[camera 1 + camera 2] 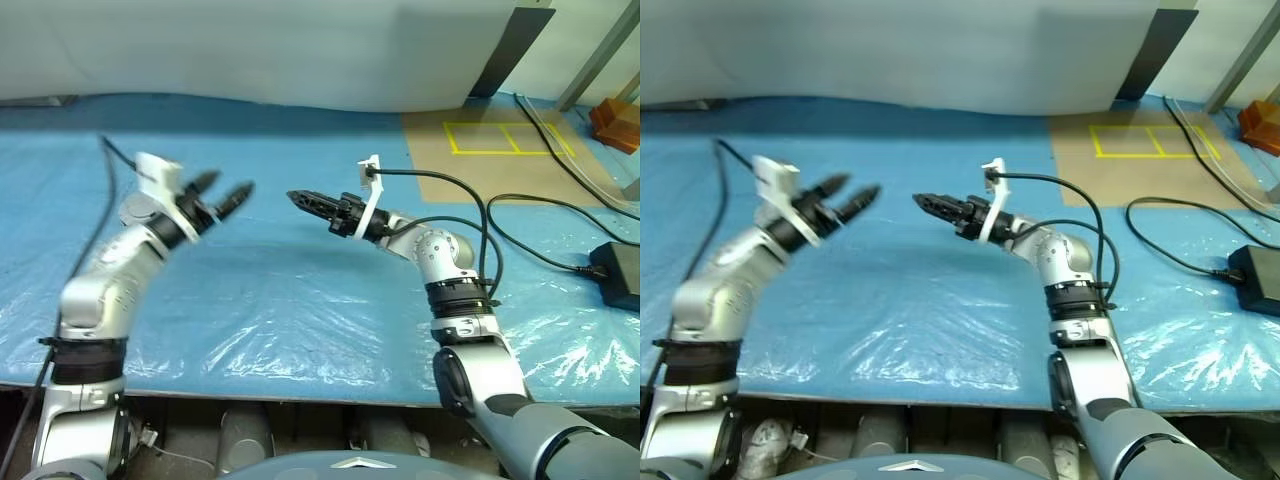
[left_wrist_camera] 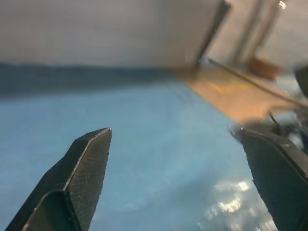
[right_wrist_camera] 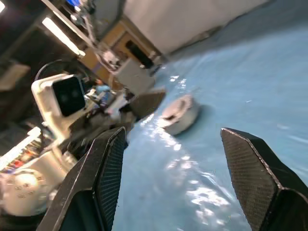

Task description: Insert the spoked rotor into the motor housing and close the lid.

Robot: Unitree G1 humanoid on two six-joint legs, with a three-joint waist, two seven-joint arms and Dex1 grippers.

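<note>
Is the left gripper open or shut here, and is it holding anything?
Open and empty: the left gripper has its two black fingers spread apart above the blue table cover, with nothing between them.

Bright even light, plastic glare, seemingly motion-blurred wrist views

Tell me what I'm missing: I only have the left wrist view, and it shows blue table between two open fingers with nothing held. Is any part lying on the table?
Observer: Yes. The right wrist view shows a round grey puck lying flat on the blue table. I can't tell which part it is.
Operator: Is the right gripper carrying anything?
Observer: No. The right gripper is open and empty, raised above the table.
Operator: How do the two grippers stand to each other?
Observer: In the head view the left gripper and the right gripper point at each other, apart and not touching.
</note>
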